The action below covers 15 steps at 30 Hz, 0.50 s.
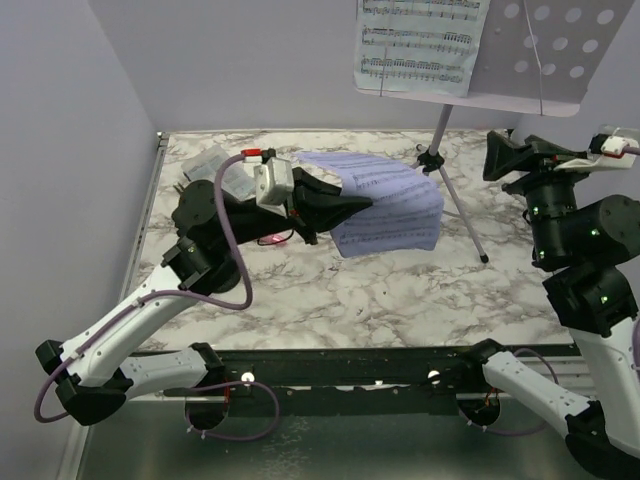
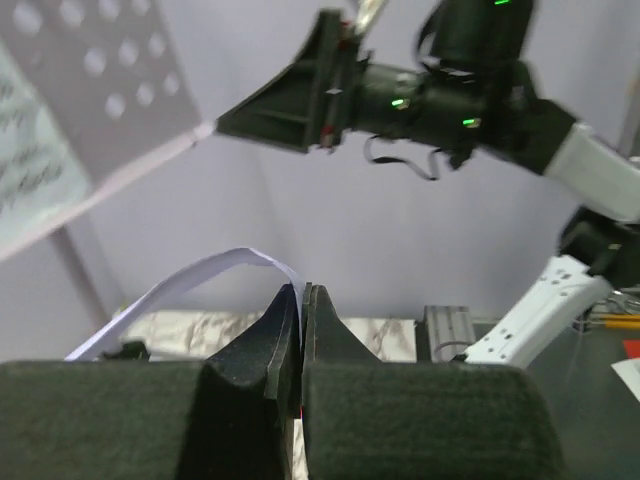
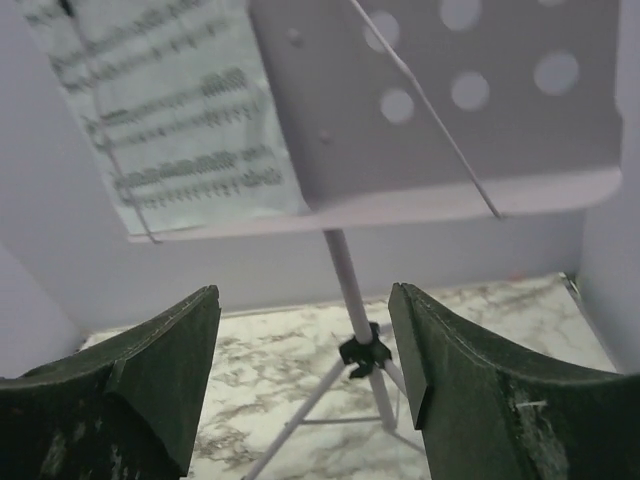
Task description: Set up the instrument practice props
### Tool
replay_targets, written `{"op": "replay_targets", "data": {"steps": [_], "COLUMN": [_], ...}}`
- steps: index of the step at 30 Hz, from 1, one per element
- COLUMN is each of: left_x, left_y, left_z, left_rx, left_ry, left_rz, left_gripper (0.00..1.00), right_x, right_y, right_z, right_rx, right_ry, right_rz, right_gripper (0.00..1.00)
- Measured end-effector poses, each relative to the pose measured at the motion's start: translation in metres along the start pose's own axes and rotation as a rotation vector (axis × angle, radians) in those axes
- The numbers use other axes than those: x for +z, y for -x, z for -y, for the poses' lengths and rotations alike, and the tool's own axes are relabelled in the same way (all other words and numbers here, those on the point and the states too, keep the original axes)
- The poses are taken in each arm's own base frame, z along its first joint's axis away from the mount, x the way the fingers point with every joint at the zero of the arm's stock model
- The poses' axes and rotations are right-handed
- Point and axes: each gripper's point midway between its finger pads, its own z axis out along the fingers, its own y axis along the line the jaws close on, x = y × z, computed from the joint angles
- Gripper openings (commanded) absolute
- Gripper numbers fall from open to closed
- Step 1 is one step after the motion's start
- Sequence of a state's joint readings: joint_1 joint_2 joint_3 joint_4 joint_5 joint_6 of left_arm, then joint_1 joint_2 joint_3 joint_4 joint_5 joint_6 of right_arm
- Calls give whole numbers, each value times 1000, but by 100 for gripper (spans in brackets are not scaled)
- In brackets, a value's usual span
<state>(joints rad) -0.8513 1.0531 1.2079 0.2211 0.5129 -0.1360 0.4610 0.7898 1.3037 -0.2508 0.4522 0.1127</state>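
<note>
Left gripper point(image 2: 300, 296) is clamped on the curled white printed sheet-music page point(image 1: 395, 200) at frame centre, the lavender perforated music-stand desk point(image 1: 545, 60) sits upper right of it, and the right gripper point(image 3: 302, 300), wide open and empty, is nearer that desk.

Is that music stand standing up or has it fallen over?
Upright: the music stand rests on its tripod legs on the table, a sheet-music page propped on its desk.

Below the music stand desk point(image 1: 545, 60), the tripod point(image 1: 431, 158) spreads its legs and blocks passage. Left of the stand, the loose sheet point(image 1: 400, 205) and the left gripper point(image 1: 362, 207) fill the space. Right of it stands the right gripper point(image 1: 497, 157). In front of the stand, the marble table point(image 1: 400, 300) lies free.
</note>
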Motion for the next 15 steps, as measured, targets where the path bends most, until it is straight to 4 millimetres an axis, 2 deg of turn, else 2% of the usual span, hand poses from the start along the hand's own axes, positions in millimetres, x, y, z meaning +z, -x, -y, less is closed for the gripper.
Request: {"op": "replay_targets", "data": {"steps": [1,3,5,7,8,9,12,13,15], "left_x": [4,4,-1,-6,-11,-15,-30,-34,-48], "left_y": [21,36,35,22,3,-12,-69,-81,-96], "left_z": [10,18,22,17,12,10,4,4,7], "left_rx": [25,46,59,52,41,26,-28,-41,-59], "left_ry": [-49,-80,-80,-47,-14,1,51,58,72], "left_rz": [34,60,63,41,9,-24,-153,-183,-223], "left_gripper": [0,0,0,0,0,0,0,0,0], "right_x": [2,5,4,-2,-7,-14,-36,-46,-61], "right_y": [13,24,11,-23,-45,-74,-140,-165,-193], "right_z": [-9,-28,-47,-63,-69,-75,-88,-94,-104], "right_rx": [8,30,72,121,153,191,309,367,461], "right_ry": [38,124,218,308,345,383,457,494,552], "right_rz": [17,23,-15,-92,-144,-211,-380,-446,-522], "right_gripper": [77,84,90,99,100,100,100,100,100]}}
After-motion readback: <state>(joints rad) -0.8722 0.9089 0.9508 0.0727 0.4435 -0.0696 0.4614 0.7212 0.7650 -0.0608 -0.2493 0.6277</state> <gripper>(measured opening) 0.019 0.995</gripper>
